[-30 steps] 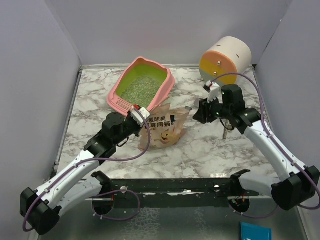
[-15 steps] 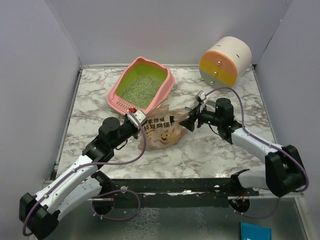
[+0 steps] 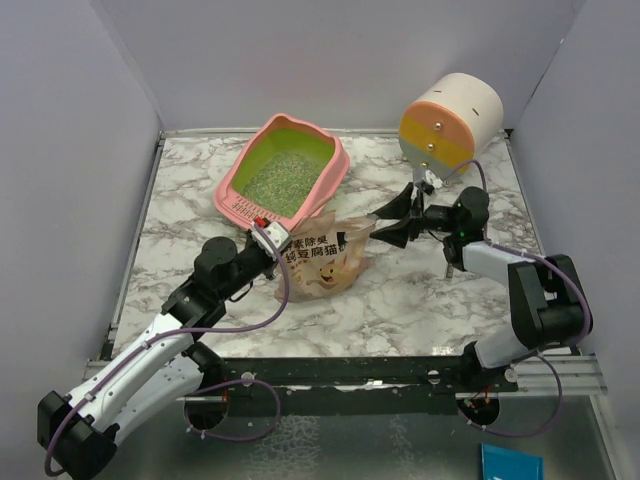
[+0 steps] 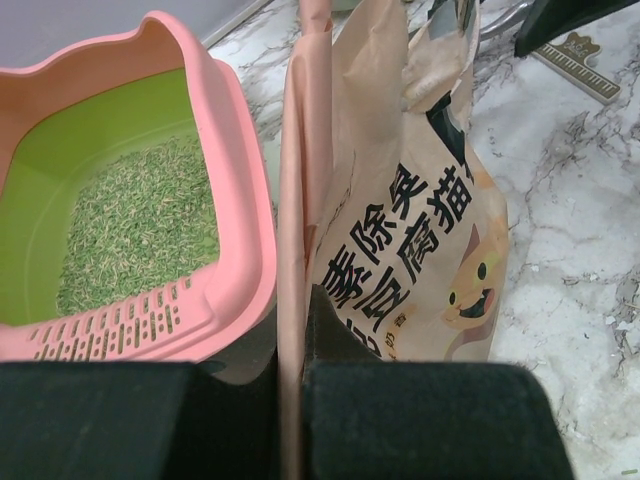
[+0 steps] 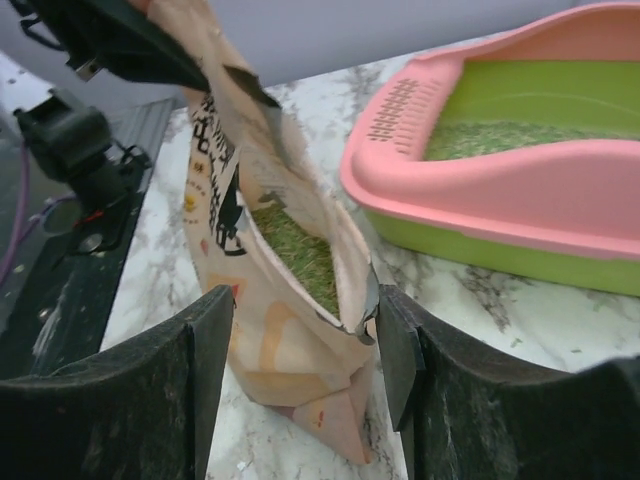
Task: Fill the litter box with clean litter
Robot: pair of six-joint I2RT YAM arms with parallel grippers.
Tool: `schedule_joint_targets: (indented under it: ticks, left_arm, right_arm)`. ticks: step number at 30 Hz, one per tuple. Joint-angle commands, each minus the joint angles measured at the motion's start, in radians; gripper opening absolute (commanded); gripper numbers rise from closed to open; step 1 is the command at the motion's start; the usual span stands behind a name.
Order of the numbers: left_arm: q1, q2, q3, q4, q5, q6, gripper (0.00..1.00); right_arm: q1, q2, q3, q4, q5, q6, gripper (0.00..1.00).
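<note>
Currently your left pincer point(image 3: 268, 238) is clamped on the pouch point(image 3: 325, 262) by its side seam; your right pincer point(image 3: 393, 218) gapes wide around the open mouth, gripping nothing. The litter box point(image 3: 232, 185) sits just beside the pouch on the worktop point(image 3: 420, 290), clean litter point(image 3: 280, 178) across its floor. I judge the pouch soft and bottom-heavy; take its upper corner. Open room lies to its right

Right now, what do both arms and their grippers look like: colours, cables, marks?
The left arm and right arm have white shells, black joints and a purple cable each. The left gripper and right gripper have black fingers; the left bears a red mark.
</note>
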Motion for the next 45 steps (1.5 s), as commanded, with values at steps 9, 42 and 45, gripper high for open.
schedule_joint_targets:
  ticks: [9,42,45]
  left_arm:
    - [0.015,-0.018,0.03,0.084,-0.006,-0.002,0.0]
    - [0.058,0.015,-0.003,0.162,0.21,-0.009,0.0]
    - [0.059,-0.052,-0.115,0.323,0.147,-0.108,0.0]
  right_arm:
    - [0.002,0.33,0.076,0.771,-0.216,0.611,0.6]
    - [0.012,-0.418,-0.164,-0.361,0.15,0.103,0.01]
    - [0.012,-0.433,-0.242,-0.291,0.203,0.152,0.01]
